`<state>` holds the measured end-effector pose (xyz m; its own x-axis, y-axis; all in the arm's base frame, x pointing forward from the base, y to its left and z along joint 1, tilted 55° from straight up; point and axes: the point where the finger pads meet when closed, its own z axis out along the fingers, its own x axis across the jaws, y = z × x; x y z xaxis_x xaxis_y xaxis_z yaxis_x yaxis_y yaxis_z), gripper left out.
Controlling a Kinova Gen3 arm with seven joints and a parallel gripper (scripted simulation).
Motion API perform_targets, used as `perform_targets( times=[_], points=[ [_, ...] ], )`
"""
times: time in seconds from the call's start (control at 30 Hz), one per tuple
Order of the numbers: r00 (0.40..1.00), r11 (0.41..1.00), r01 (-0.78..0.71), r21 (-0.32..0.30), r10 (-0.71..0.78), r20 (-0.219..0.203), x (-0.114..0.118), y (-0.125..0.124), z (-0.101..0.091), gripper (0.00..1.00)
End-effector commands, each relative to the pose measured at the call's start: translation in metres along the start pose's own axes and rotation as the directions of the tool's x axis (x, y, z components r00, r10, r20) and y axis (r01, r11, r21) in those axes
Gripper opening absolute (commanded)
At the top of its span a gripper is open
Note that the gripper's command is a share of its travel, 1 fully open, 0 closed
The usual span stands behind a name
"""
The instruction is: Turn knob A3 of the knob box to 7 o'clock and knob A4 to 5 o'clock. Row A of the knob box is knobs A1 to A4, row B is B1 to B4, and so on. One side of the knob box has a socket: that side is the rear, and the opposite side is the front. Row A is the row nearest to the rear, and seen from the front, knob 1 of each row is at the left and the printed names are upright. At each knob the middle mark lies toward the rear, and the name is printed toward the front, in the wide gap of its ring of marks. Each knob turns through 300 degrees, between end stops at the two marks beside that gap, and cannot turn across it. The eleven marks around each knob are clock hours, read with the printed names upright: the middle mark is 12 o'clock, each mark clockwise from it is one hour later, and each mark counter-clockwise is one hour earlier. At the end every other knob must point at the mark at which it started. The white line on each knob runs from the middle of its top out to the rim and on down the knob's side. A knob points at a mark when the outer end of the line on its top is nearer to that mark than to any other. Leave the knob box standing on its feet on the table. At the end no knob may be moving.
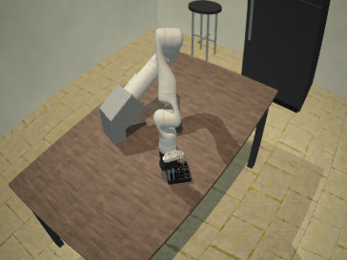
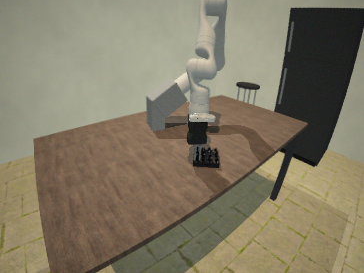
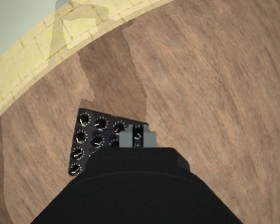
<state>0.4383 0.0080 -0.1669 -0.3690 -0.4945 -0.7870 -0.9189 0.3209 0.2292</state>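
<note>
The black knob box (image 1: 180,180) (image 2: 206,165) (image 3: 90,129) stands on the table under the arm. In the wrist view its four rows of knobs lie partly behind the gripper body, and printed names are too small to read. My gripper (image 3: 137,132) points down at the box's right far corner. Its grey fingers stand close together on either side of that corner knob, apparently A4, and appear shut on it. A white line shows on its top, but its hour is not clear. The knob beside it, apparently A3 (image 3: 119,127), is just left of the left finger and outside the grip.
Far-row knobs A1 (image 3: 84,119) and A2 (image 3: 101,123) stand further left, with more knobs nearer the gripper body. The box stands on the wooden table (image 1: 110,187) (image 2: 110,181), near its long edge. The arm's grey base (image 1: 116,115) (image 2: 162,106) is behind.
</note>
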Motion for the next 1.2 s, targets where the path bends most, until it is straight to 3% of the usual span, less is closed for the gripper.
perform_targets(
  times=[0.0,0.67,1.17],
  points=[
    [1.000,1.000,0.000,0.002,0.000,-0.001,0.0003,-0.0008,-0.0010,0.30],
    [1.000,1.000,-0.011,0.002,0.011,-0.001,0.0003,-0.0008,-0.0010,0.30],
    [0.983,0.983,-0.184,0.002,0.184,0.000,0.0003,-0.0008,-0.0010,0.30]
  ],
)
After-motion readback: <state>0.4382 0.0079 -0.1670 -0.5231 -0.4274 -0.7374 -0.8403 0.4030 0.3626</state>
